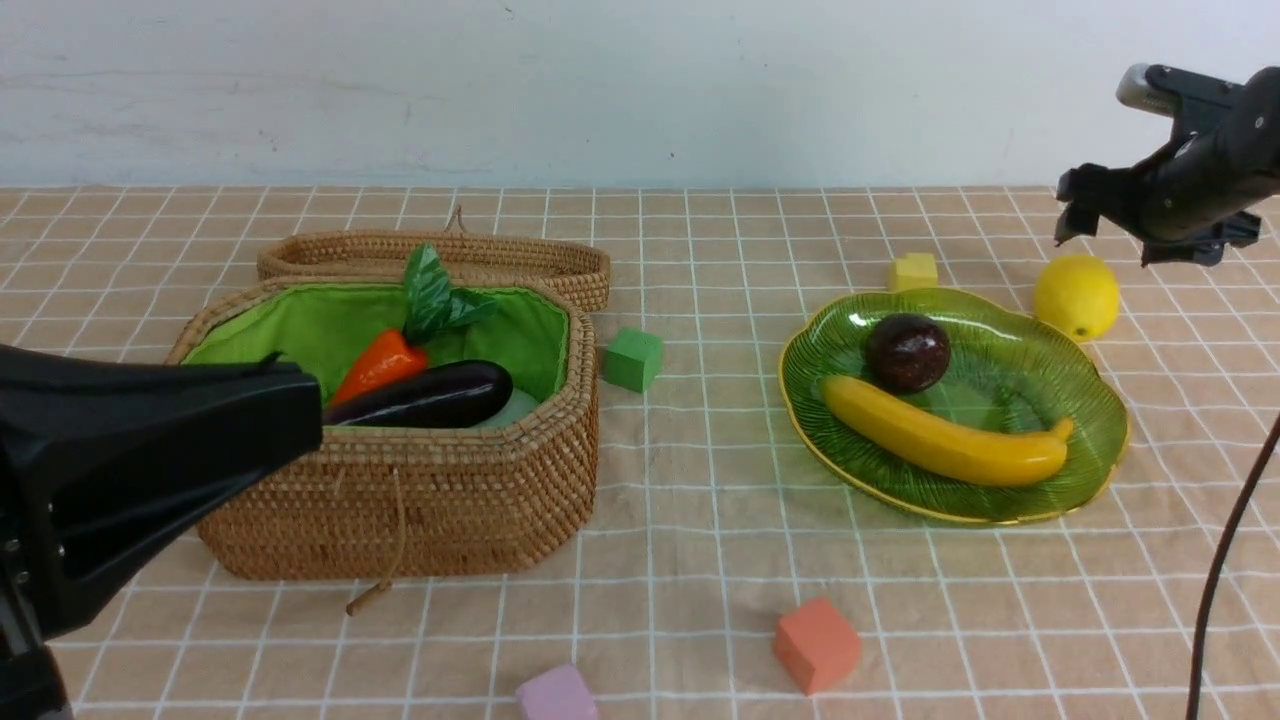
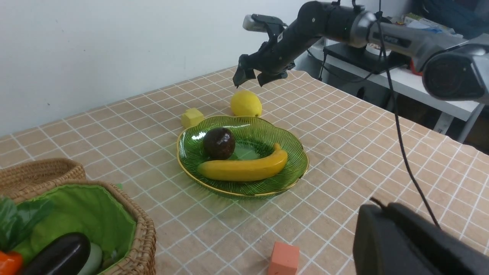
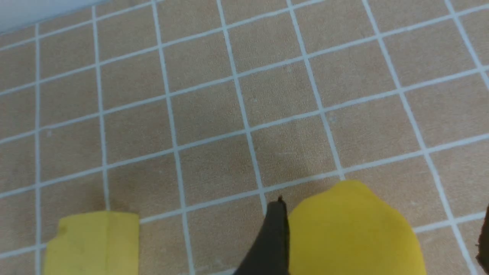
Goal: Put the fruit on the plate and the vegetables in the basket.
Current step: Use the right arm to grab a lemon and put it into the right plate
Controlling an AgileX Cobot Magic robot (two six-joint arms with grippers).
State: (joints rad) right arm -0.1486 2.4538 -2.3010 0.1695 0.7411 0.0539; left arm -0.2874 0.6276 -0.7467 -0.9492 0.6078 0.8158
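The plate (image 1: 1080, 400) holds the banana (image 1: 945, 435) and the mangosteen (image 1: 907, 351). The lemon (image 1: 1077, 297) lies on the cloth just behind the plate's right side. My right gripper (image 1: 1078, 212) hovers open above the lemon; in the right wrist view the gripper (image 3: 382, 214) has the lemon (image 3: 351, 233) between its spread fingers. The basket (image 1: 420, 490) holds the carrot (image 1: 380, 365), the eggplant (image 1: 430, 397) and a pale piece (image 1: 515, 405) under it, perhaps the radish. The gourd is hidden. My left gripper (image 1: 290, 400) is shut and empty, in front of the basket.
The basket's lid (image 1: 440, 255) lies behind it. Small cubes stand about: green (image 1: 632, 358) beside the basket, yellow (image 1: 914, 271) behind the plate, orange (image 1: 816, 643) and purple (image 1: 556, 695) near the front edge. A black cable (image 1: 1230, 540) hangs at right.
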